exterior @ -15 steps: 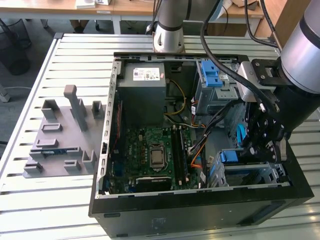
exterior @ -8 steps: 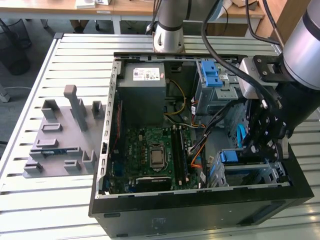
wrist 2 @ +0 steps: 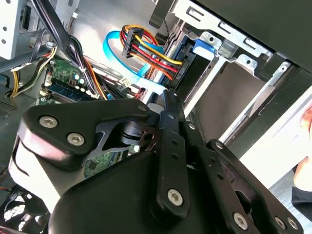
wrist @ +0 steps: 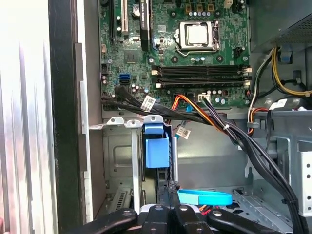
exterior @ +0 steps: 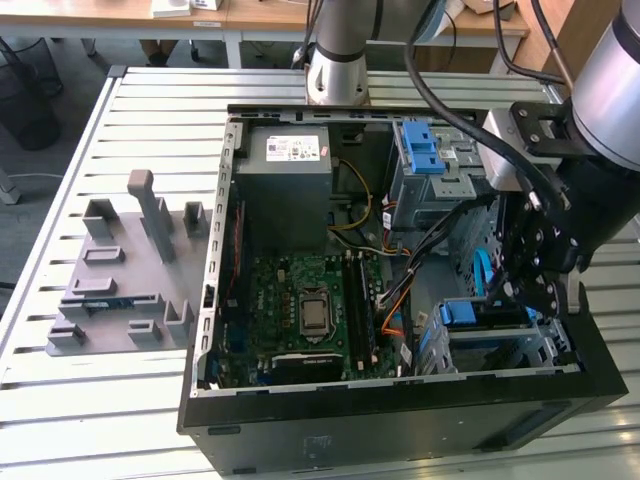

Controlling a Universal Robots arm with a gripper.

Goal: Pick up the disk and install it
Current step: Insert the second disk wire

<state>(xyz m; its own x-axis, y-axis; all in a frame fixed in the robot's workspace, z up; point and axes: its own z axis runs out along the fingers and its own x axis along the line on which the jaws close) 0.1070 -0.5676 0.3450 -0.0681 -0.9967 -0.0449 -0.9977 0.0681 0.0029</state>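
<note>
We see the gripper (exterior: 545, 290) reaching down into the open PC case (exterior: 400, 420), near corner on the exterior view's right, fingers (wrist: 168, 195) pressed together, just above the disk (exterior: 485, 318) seated in its bay.

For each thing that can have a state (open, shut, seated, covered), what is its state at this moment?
Computer case: open, side panel off.
Disk: standing on edge inside the drive cage.
Gripper: shut, fingertips close to the disk's blue end.
Processor socket: uncovered, no cooler on it.
</note>
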